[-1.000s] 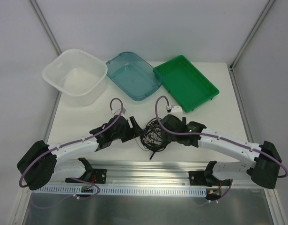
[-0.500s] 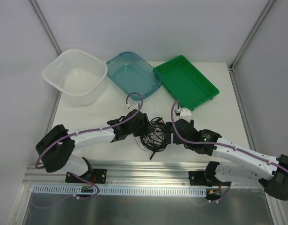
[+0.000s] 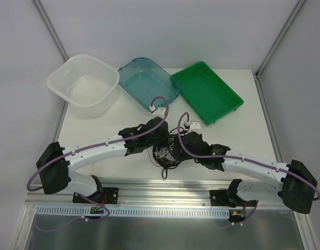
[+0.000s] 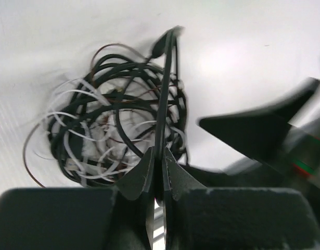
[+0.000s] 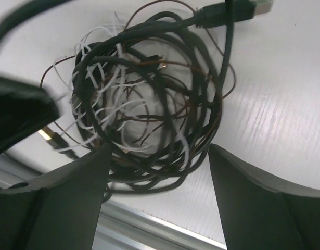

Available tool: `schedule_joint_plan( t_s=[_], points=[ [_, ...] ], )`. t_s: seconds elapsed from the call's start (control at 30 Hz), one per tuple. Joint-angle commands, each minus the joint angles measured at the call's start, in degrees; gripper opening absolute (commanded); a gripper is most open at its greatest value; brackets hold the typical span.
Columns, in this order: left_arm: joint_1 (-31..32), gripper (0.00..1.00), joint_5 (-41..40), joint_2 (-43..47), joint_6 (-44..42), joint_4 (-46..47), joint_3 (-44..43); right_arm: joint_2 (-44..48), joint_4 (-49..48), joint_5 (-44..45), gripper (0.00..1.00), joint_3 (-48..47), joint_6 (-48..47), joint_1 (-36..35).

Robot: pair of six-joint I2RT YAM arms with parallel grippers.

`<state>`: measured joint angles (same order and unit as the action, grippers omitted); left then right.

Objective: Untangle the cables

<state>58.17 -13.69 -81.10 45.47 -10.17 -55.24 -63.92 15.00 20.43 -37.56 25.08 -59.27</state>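
- One table (image 3: 87,130), white.
- Two arms, reaching in from either side to meet near the table's middle.
- Three containers along the far edge: one white tub (image 3: 92,110), one blue tray (image 3: 148,86) and one green tray (image 3: 206,94).
- One tangled bundle of cables (image 3: 170,148), lying on the table between the two wrists. Its black, brown and white strands are too knotted to count, and two plugs show.
- Left gripper (image 4: 158,161): fingers pinched together on one black strand.
- Right gripper (image 5: 157,153): fingers spread wide, straddling the bundle's near edge.

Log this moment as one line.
left gripper: shut on black cable | right gripper: open over cable tangle | state: knotted, on table
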Motion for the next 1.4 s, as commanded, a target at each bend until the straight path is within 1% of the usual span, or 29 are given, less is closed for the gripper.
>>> schedule_joint_plan(
  t_s=[0.0, 0.1, 0.13, 0.2, 0.23, 0.3, 0.33, 0.4, 0.43, 0.5, 0.53, 0.6, 0.67, 0.73, 0.77, 0.8, 0.83, 0.9, 0.93, 0.97, 1.03, 1.1, 1.13, 1.17, 1.2, 1.23, 1.27, 1.33, 1.37],
  points=[
    [1.24, 0.00, -1.78, 7.25, -6.45, -4.93, -6.53, -3.39, -6.82, -0.13, 0.78, -0.23, 1.81, 1.25],
    [1.50, 0.00, -1.07, 11.03, -7.24, -6.34, -8.12, -6.47, -8.75, 0.06, 0.72, 0.29, 3.66, 3.27],
    [1.51, 0.00, -1.16, 11.92, -7.33, -7.13, -8.39, -7.09, -9.29, -0.56, 0.65, 0.99, 4.27, 4.50],
    [1.42, 0.00, -1.25, 14.55, -7.94, -7.75, -9.26, -8.94, -10.08, -1.00, 0.57, 1.70, 5.59, 5.56],
    [1.50, 0.00, -1.60, 15.26, -8.29, -8.80, -9.88, -9.46, -10.26, -1.35, 0.50, 2.05, 5.85, 6.35],
    [1.42, 0.00, -2.82, 17.02, -9.43, -10.56, -12.41, -9.56, -9.39, -1.35, 0.44, 3.02, 6.90, 6.97],
    [1.42, 0.00, -5.18, 17.46, -10.74, -13.09, -13.65, -9.12, -8.94, -1.35, 0.37, 3.37, 7.43, 7.49],
    [1.42, 0.00, -7.91, 18.17, -13.55, -16.09, -18.03, -6.24, -5.96, -1.18, 0.28, 3.72, 7.35, 7.85],
    [1.42, 0.00, -11.23, 18.08, -14.79, -18.89, -19.71, -4.91, -3.17, -0.48, 0.20, 3.03, 6.92, 8.02],
    [1.24, 0.00, -14.41, 17.47, -18.29, -21.72, -24.62, -1.66, 0.71, 0.31, 0.16, 1.45, 5.86, 7.94],
    [1.24, 0.00, -15.74, 16.86, -19.19, -23.03, -26.22, 1.83, 2.73, 0.40, 0.16, 0.31, 3.86, 8.02],
    [1.07, 0.00, -18.56, 15.71, -21.29, -25.68, -29.39, 4.76, 9.67, 0.67, 0.16, -3.46, 1.39, 7.94],
    [0.54, 0.00, -19.18, 15.18, -21.92, -26.12, -29.92, 8.19, 16.07, 1.46, 0.22, -10.23, -2.30, 7.85],
    [-0.86, 0.00, -18.31, 14.92, -20.26, -26.30, -28.79, 9.16, 19.08, 2.07, 0.50, -16.19, -6.42, 7.85],
    [-1.56, 0.00, -17.34, 14.83, -19.38, -26.39, -27.91, 8.64, 22.58, 2.16, 0.62, -18.05, -7.32, 7.94],
    [-2.09, 0.00, -15.77, 14.74, -17.63, -26.39, -25.90, 7.94, 24.70, 2.34, 0.70, -19.73, -7.94, 7.94],
    [-2.97, 0.00, -15.32, 14.57, -16.92, -26.48, -24.75, 7.41, 26.20, 1.47, 0.73, -22.27, -8.29, 7.85],
    [-3.15, 0.00, -13.83, 14.57, -14.12, -26.56, -21.77, 8.37, 25.96, -0.20, 0.75, -21.60, -8.73, 7.50],
    [-3.15, 0.00, -13.03, 14.74, -13.05, -26.48, -20.97, 9.59, 24.56, -2.47, 0.75, -18.98, -8.47, 7.32],
    [-3.15, 0.00, -11.98, 15.18, -12.08, -26.48, -20.35, 10.82, 20.63, -3.37, 0.75, -16.86, -8.30, 7.32],
    [-3.15, 0.00, -10.40, 15.44, -9.97, -26.48, -19.20, 13.64, 17.27, -3.90, 0.74, -13.08, -5.67, 7.41],
    [-3.15, 0.00, -9.95, 15.45, -8.74, -26.48, -18.94, 14.26, 11.39, -5.82, 0.70, -7.11, -3.29, 7.32],
    [-3.15, 0.00, -9.60, 15.45, -8.47, -26.48, -18.94, 14.00, 8.93, -8.79, 0.70, -4.91, -2.85, 7.23],
    [-3.15, 0.00, -9.51, 15.45, -8.30, -26.48, -19.11, 13.65, 3.33, -10.13, 0.70, -3.06, -2.67, 7.15],
    [-3.15, 0.00, -9.51, 15.45, -8.03, -26.48, -19.46, 12.52, 0.32, -11.53, 0.69, 0.44, -2.67, 6.62],
    [-3.15, 0.00, -9.60, 15.36, -7.94, -26.48, -19.72, 11.81, -2.50, -14.25, 0.69, 1.78, -3.10, 6.18],
    [-3.15, 0.00, -9.86, 15.45, -7.94, -26.48, -19.90, 11.28, -7.66, -15.06, 0.69, 2.75, -3.46, 5.66],
    [-3.15, 0.00, -10.30, 15.88, -7.51, -26.48, -19.99, 9.88, -12.52, -16.46, 0.71, 5.21, -4.94, 3.81],
    [-3.15, 0.00, -10.74, 16.41, -7.24, -26.48, -19.99, 9.35, -17.42, -16.91, 0.72, 5.91, -5.48, 3.46]
  ],
)
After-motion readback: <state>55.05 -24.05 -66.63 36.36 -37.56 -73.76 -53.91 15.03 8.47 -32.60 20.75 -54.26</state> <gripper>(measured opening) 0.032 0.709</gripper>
